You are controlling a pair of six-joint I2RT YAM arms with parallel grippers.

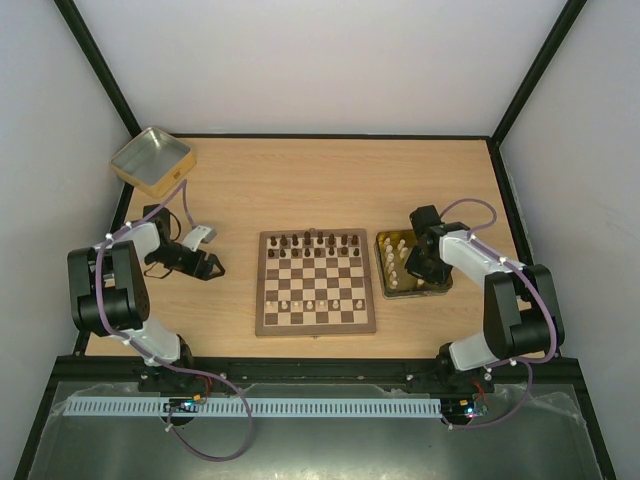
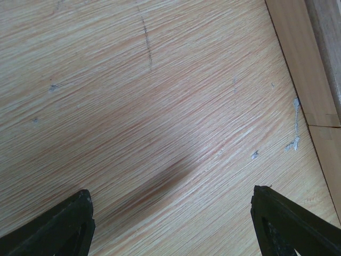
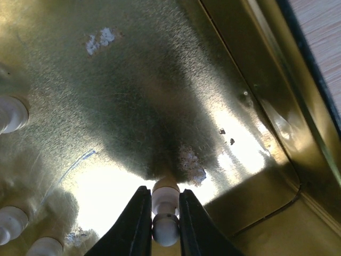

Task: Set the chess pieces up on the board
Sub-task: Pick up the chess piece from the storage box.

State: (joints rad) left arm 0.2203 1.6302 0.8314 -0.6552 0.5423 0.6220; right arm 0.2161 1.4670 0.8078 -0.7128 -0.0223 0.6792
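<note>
The board [image 1: 262, 322] lies mid-table with dark chessmen [image 1: 315, 242] along its far rows and several cream chess pieces [image 1: 300, 302] on its near rows. My right gripper [image 1: 426, 262] hangs inside a gold tin [image 1: 384, 266] right of the board. In the right wrist view it [image 3: 164, 192] is shut on a cream pawn [image 3: 165, 213], still standing on the tin floor [image 3: 160, 80]. More cream pieces [image 3: 10, 113] stand at the tin's left. My left gripper [image 1: 205, 265] is open and empty over bare table left of the board; in the left wrist view it [image 2: 170, 190] shows only wood.
A second gold tin [image 1: 153, 160] sits at the far left corner. The right tin's wall [image 3: 266, 64] rises close to the right of the held pawn. A pale wooden strip [image 2: 298, 64] runs along the right of the left wrist view.
</note>
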